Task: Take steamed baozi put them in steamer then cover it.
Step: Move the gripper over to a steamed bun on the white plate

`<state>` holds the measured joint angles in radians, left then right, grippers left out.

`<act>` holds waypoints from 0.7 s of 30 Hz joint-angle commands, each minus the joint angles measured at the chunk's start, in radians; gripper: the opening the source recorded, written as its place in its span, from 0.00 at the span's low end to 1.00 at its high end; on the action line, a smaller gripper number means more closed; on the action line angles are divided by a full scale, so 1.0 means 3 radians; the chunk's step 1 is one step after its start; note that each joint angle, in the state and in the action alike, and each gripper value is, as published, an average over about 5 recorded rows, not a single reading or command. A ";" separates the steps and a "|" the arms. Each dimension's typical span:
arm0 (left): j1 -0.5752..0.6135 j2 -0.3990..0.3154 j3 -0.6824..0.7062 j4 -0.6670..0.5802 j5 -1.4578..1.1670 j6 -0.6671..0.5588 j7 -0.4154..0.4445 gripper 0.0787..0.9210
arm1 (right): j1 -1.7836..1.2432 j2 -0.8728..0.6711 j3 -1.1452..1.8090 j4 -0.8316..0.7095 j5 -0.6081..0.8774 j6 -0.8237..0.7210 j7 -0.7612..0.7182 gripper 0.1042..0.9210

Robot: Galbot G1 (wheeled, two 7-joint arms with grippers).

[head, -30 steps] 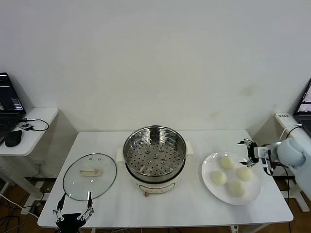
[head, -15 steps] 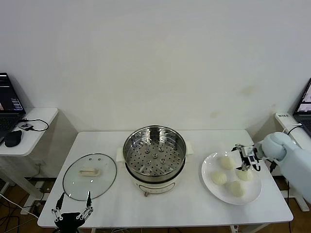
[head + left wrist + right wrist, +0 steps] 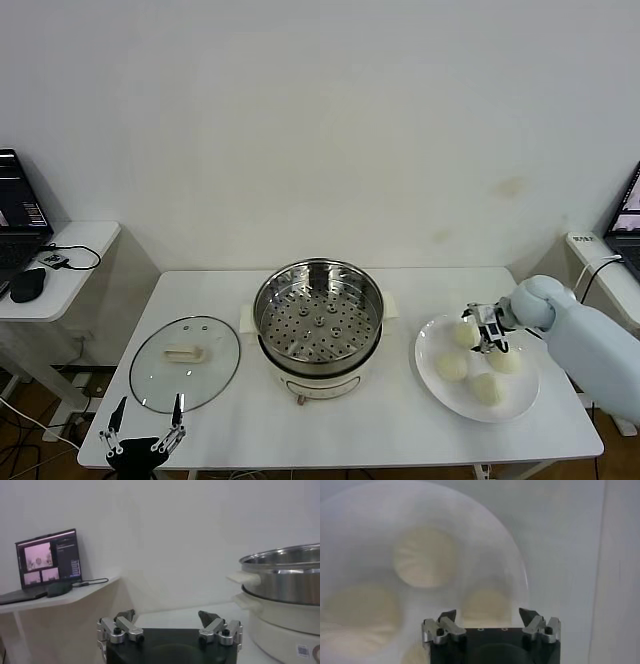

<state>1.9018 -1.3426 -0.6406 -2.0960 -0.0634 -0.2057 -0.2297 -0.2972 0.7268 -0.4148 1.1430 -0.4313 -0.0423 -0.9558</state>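
Four cream-white baozi lie on a white plate (image 3: 428, 352): one at the back (image 3: 464, 334), one on the left (image 3: 451, 367), one on the right (image 3: 505, 361), one at the front (image 3: 487, 389). My right gripper (image 3: 483, 329) is open and empty, just above the plate between the back and right baozi. In the right wrist view the gripper (image 3: 488, 614) is open over one baozi (image 3: 486, 604), with two more (image 3: 424, 557) (image 3: 362, 611) beyond. The steel steamer (image 3: 318, 325) stands uncovered at the table's middle. The glass cover (image 3: 185, 362) lies flat to its left. My left gripper (image 3: 140, 440) is parked open at the table's front left corner.
A side table (image 3: 60, 262) with a laptop (image 3: 47, 562) and a mouse (image 3: 25, 285) stands to the left. Another laptop (image 3: 628, 215) is at the right edge. The left wrist view shows the steamer's side (image 3: 285, 582).
My right gripper has moved left from higher up over the plate's back right edge to above the baozi. The left gripper has stayed nearly still at the front left corner.
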 commanded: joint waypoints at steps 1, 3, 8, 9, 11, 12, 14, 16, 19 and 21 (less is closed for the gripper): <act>0.0002 0.0002 -0.0004 0.0004 0.0002 0.0000 -0.0001 0.88 | 0.0051 0.0081 -0.0056 -0.0116 -0.0096 -0.0008 0.0014 0.77; -0.0002 0.0003 -0.0003 0.0009 0.0000 -0.0002 -0.0002 0.88 | 0.0042 0.0083 -0.0057 -0.0127 -0.0112 -0.0011 0.0013 0.75; -0.0015 0.0003 -0.0001 0.0022 -0.0001 -0.0003 -0.0005 0.88 | 0.0034 0.0093 -0.0053 -0.0142 -0.0147 -0.0023 0.0014 0.70; -0.0016 0.0002 -0.0001 0.0021 0.0000 -0.0004 -0.0006 0.88 | 0.0034 0.0095 -0.0053 -0.0146 -0.0153 -0.0024 0.0015 0.68; -0.0015 0.0001 -0.0002 0.0019 0.0000 -0.0007 -0.0009 0.88 | 0.0033 0.0099 -0.0051 -0.0154 -0.0166 -0.0025 0.0018 0.66; -0.0014 0.0001 -0.0004 0.0019 0.0001 -0.0009 -0.0010 0.88 | 0.0033 0.0101 -0.0050 -0.0157 -0.0171 -0.0025 0.0020 0.65; -0.0010 0.0001 -0.0007 0.0018 0.0001 -0.0014 -0.0013 0.88 | 0.0034 0.0102 -0.0047 -0.0157 -0.0177 -0.0025 0.0022 0.62; -0.0005 0.0001 -0.0011 0.0015 0.0002 -0.0018 -0.0016 0.88 | 0.0037 0.0098 -0.0047 -0.0148 -0.0175 -0.0025 0.0022 0.60; 0.0003 0.0000 -0.0015 0.0004 0.0003 -0.0022 -0.0018 0.88 | 0.0049 0.0083 -0.0052 -0.0123 -0.0161 -0.0026 0.0022 0.59; 0.0007 0.0000 -0.0015 -0.0002 0.0005 -0.0023 -0.0019 0.88 | 0.0060 0.0063 -0.0061 -0.0088 -0.0130 -0.0030 0.0018 0.58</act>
<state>1.9039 -1.3428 -0.6452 -2.0966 -0.0623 -0.2131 -0.2351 -0.2743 0.7336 -0.4388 1.1300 -0.4544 -0.0564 -0.9560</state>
